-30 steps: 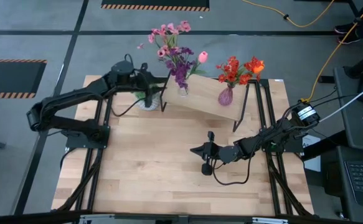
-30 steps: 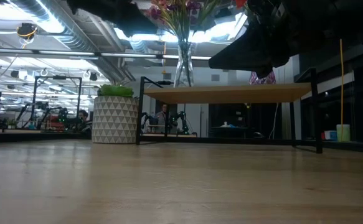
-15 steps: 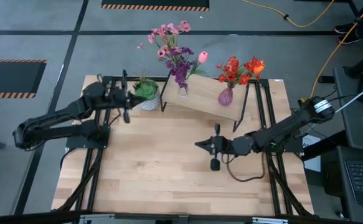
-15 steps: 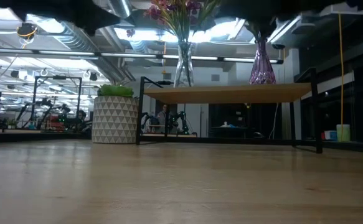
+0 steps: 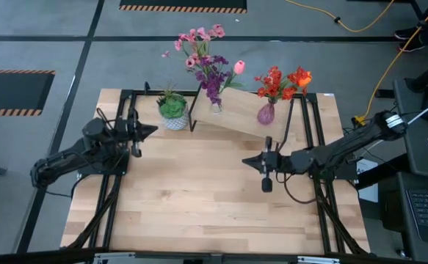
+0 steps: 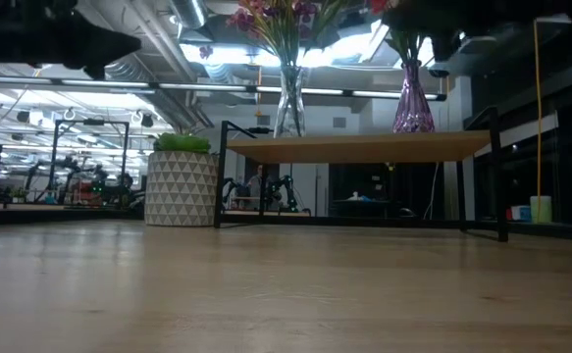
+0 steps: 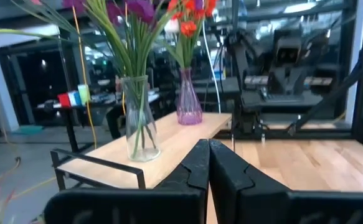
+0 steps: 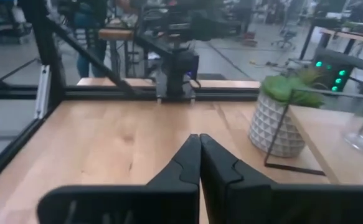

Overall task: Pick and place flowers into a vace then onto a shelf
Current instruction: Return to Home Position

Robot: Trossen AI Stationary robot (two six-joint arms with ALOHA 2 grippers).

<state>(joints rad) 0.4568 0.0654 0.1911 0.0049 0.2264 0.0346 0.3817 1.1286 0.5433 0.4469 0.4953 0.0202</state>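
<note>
The shelf [image 5: 236, 123] stands at the table's far side. On it stand a clear vase [image 5: 214, 107] with pink and purple flowers [image 5: 202, 53] and a purple vase [image 5: 266, 114] with red-orange flowers [image 5: 281, 82]. My left gripper [image 5: 153, 130] is shut and hovers over the table's left part, pointing at the shelf [image 7: 169, 140] and holding nothing. My right gripper [image 5: 244, 161] is shut too. It hovers right of the table's middle, near the shelf's front, pointing toward the left edge.
A green plant in a white patterned pot [image 5: 172, 114] stands on the table at the shelf's left end. Black frame rails [image 5: 122, 147] run along both sides of the table. Bare wood [image 5: 199, 198] fills the middle and near part.
My left gripper has drawn back from over the white pot toward the table's left edge and somewhat nearer, sinking as it went. My right gripper has risen and pulled back toward the right edge. Both vases and the flowers have stayed where they were.
</note>
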